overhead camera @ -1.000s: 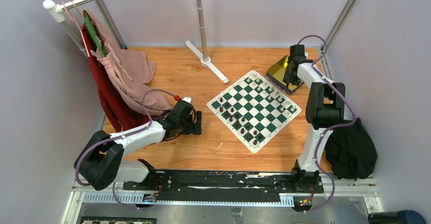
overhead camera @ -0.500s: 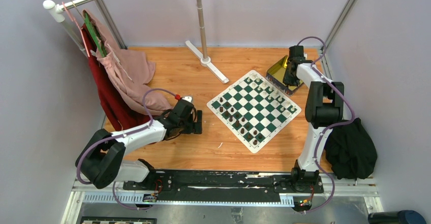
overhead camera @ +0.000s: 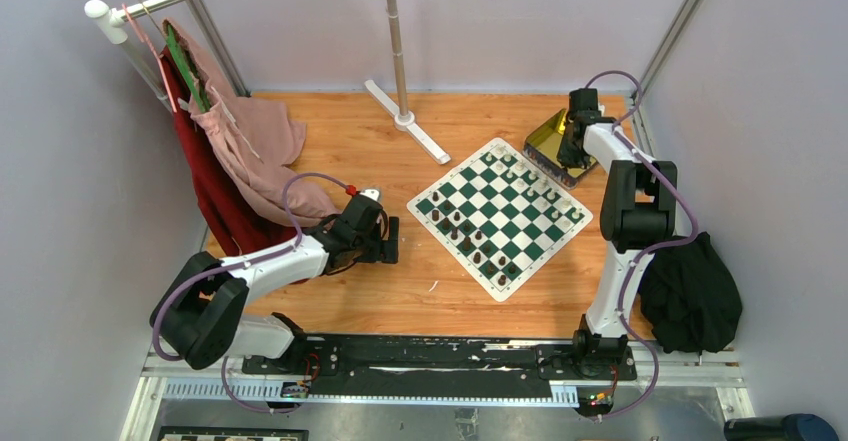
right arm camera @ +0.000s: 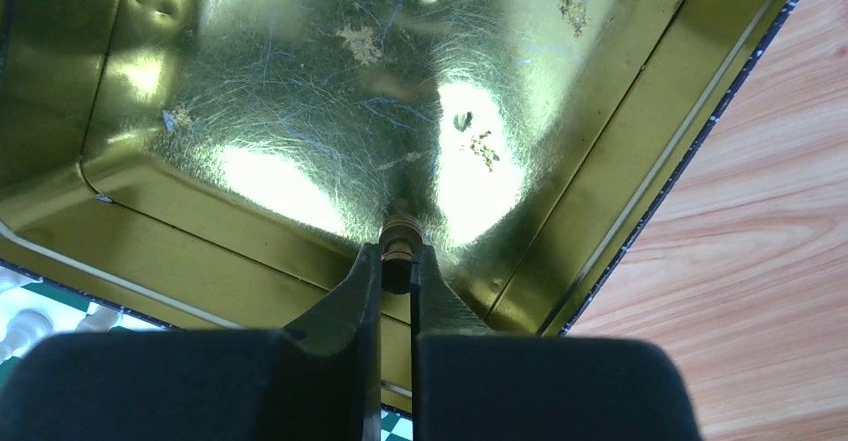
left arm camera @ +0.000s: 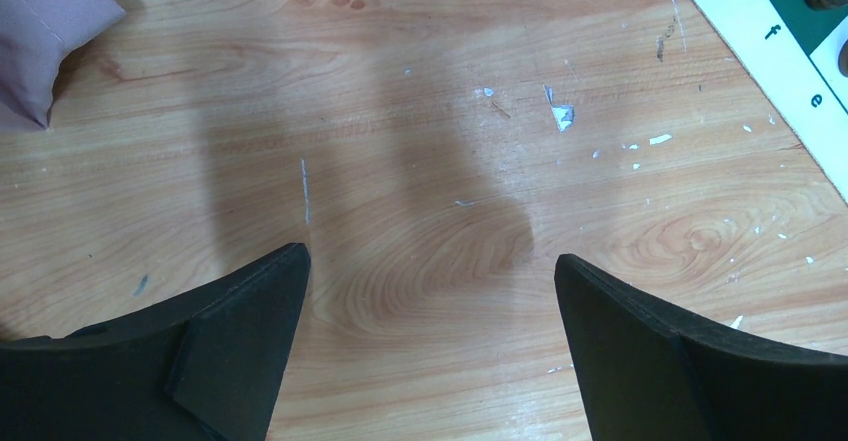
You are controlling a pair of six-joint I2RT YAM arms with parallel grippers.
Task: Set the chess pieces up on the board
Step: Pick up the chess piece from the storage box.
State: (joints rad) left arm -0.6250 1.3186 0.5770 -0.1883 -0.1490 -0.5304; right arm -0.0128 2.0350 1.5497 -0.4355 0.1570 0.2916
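The green and white board [overhead camera: 499, 216] lies right of centre on the wooden table, with dark brown pieces [overhead camera: 478, 234] along its near-left side and cream pieces [overhead camera: 530, 175] along its far-right side. My right gripper [overhead camera: 570, 151] is down in the gold tin [overhead camera: 548, 141] just beyond the board. In the right wrist view it [right arm camera: 398, 256] is shut on a dark brown chess piece [right arm camera: 398, 251] that stands against the tin's floor [right arm camera: 300, 81]. My left gripper [overhead camera: 388, 239] is open and empty, low over bare wood left of the board [left arm camera: 790, 61].
A pink cloth [overhead camera: 255, 151] and a red one [overhead camera: 205, 186] hang from a rack at the far left, the pink one's corner near my left gripper [left arm camera: 45, 31]. A white stand base [overhead camera: 410, 126] sits at the back. A black cloth [overhead camera: 692, 296] lies at the right edge.
My left gripper has crept slightly to the right toward the board. My right gripper has barely shifted inside the tin.
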